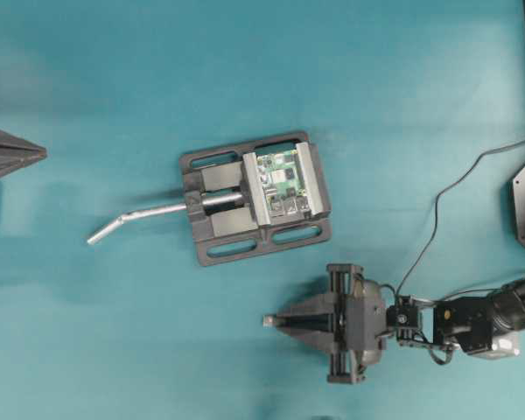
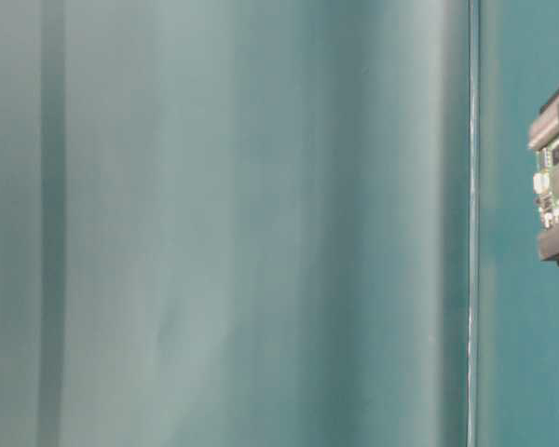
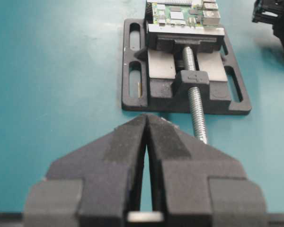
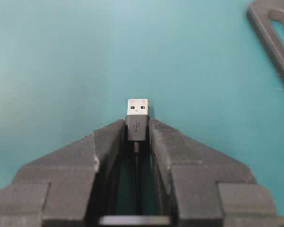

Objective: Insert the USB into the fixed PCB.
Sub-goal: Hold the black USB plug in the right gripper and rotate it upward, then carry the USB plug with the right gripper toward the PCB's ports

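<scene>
Right gripper (image 4: 137, 130) clamped on the USB (image 4: 137, 118), black body pinched between the fingertips, silvery tip sticking out past them toward the top of the right wrist frame. Plug's long axis in line with the fingers. In the overhead view, same gripper (image 1: 276, 322) low and right of centre, plug tip aimed toward the left edge of the frame. Fixed PCB (image 1: 284, 182) up and slightly right of that tip, near the middle of the frame, held in the vise (image 1: 254, 198). So: tip pointing past the board rather than at it; likely a turn of the wrist needed before any push. Which board edge carries the socket: cannot tell. Left gripper (image 3: 146, 124) pressed together on nothing, vise straight ahead toward the top of its frame, farther off than the right.
</scene>
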